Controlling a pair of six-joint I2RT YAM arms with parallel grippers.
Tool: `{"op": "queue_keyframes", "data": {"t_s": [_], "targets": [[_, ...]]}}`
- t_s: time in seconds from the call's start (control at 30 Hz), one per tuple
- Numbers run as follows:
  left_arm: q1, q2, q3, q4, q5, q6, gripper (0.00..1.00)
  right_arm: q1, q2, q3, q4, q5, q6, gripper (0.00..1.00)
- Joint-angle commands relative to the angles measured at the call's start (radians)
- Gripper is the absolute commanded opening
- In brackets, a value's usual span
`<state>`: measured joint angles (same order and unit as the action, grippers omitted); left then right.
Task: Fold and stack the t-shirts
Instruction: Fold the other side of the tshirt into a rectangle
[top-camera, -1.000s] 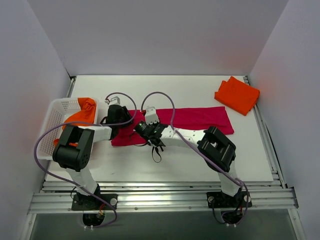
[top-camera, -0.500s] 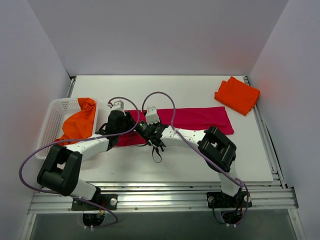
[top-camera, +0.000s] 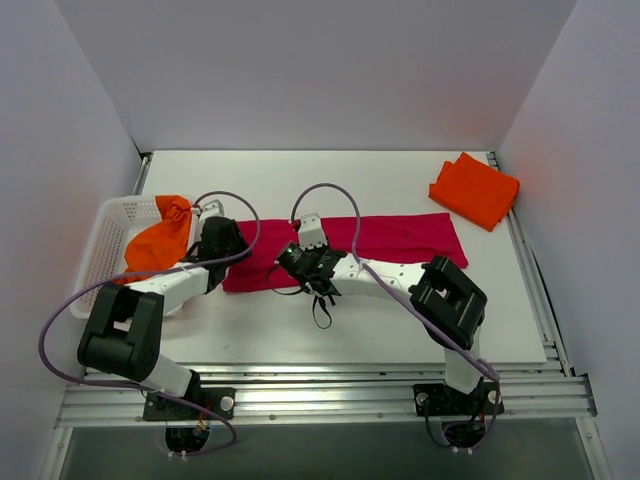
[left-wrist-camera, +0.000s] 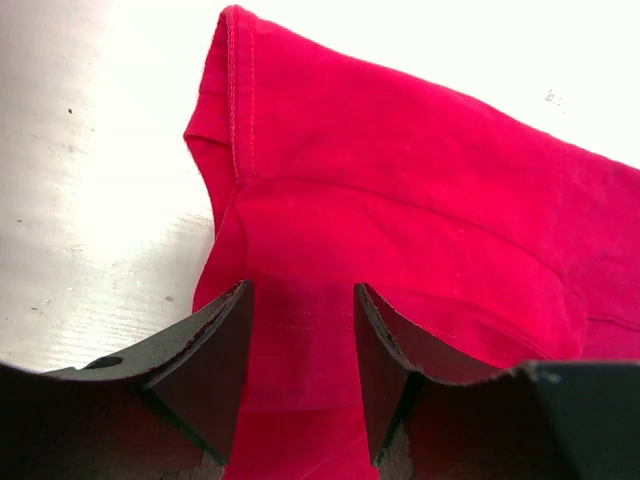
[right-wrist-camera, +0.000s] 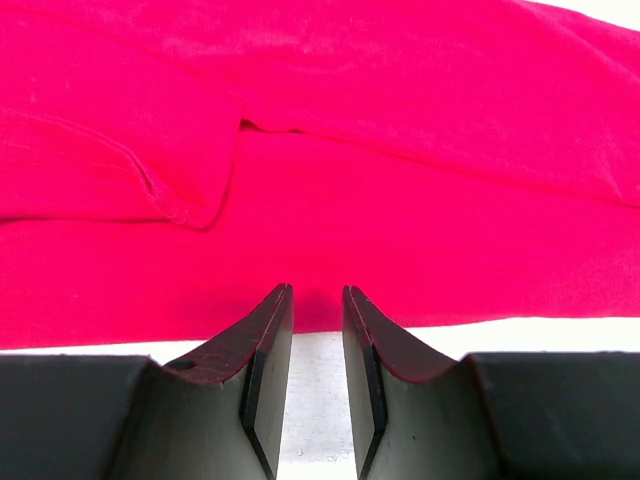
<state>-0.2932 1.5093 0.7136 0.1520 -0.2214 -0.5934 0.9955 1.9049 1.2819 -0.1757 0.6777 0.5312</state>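
**Step in hand.** The crimson t-shirt (top-camera: 400, 238) lies flat across the middle of the table (top-camera: 400, 325), already narrowed to a long strip. I judge the lengthwise folding done and the crosswise fold not yet begun.

**Left gripper** (left-wrist-camera: 300, 290): set at the strip's left end and moderately parted. Red cloth shows in the gap and the sleeve hem (left-wrist-camera: 232, 100) lies just ahead. It holds nothing.

**Right gripper** (right-wrist-camera: 318, 292): at the strip's near edge, nearly closed with only a thin gap. Bare table shows between the fingers and the cloth edge lies just beyond the tips. It holds nothing.

**Next move, in my judgement.** Both grippers must pinch every layer at the left end, lift evenly and carry it over towards the right end. A one-layer grip would pull the strip open.

**Other shirts.** A folded orange t-shirt (top-camera: 475, 188) sits at the far right corner, well apart. Another orange shirt (top-camera: 158, 245) hangs crumpled over the white mesh basket (top-camera: 100, 250) at the left.

**Surface and room.** The tabletop is white, matte and smooth, and gives little grip. Plain pale walls (top-camera: 300, 70) enclose three sides, with an aluminium rail (top-camera: 320, 395) along the near edge.
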Motion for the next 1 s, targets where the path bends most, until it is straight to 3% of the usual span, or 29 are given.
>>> {"op": "queue_keyframes", "data": {"t_s": [0.0, 0.7, 0.97], "targets": [[0.006, 0.015, 0.037, 0.024, 0.016, 0.006, 0.53, -0.006, -0.064, -0.007, -0.004, 0.049, 0.019, 0.24], [0.011, 0.092, 0.063, 0.014, 0.011, -0.037, 0.52, -0.014, -0.053, -0.010, -0.005, 0.048, 0.019, 0.24], [0.011, 0.115, 0.072, 0.017, 0.020, -0.037, 0.33, -0.014, -0.047, -0.006, -0.002, 0.043, 0.018, 0.24]]}}
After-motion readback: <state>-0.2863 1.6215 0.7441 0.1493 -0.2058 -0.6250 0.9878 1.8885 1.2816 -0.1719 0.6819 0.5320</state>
